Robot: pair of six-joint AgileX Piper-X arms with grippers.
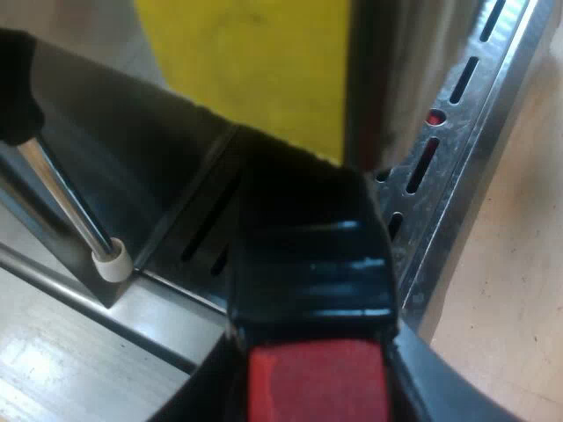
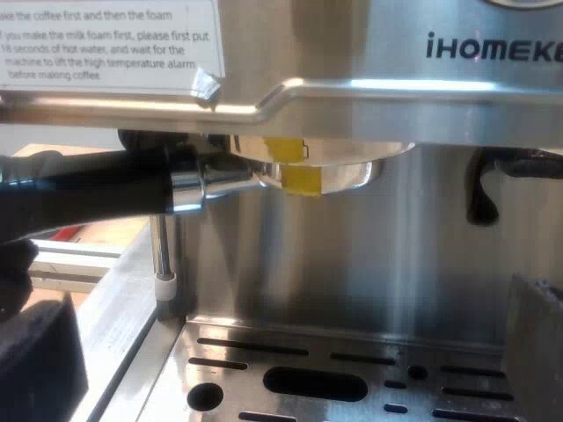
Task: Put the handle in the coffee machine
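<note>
Your left hand (image 1: 317, 385) was clamped on the handle (image 1: 308, 272) at its red end. Holder (image 2: 308, 176) sat up under the coffee machine's (image 2: 369, 255) brew head. Your right hand (image 2: 288, 345) hung released over the drip tray (image 2: 457, 365).

Left hand (image 1: 317, 396) clamped on the handle (image 1: 308, 272), right hand (image 2: 286, 352) empty, fingers (image 2: 35, 360) wide apart.

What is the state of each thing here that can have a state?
holder: seated under the brew head of the espresso machine, not yet turned to the front.
handle: gripped at its red end, pointing sideways.
left end effector: shut on the handle.
right end effector: open, holding nothing.
steam wand: hanging straight down.
</note>
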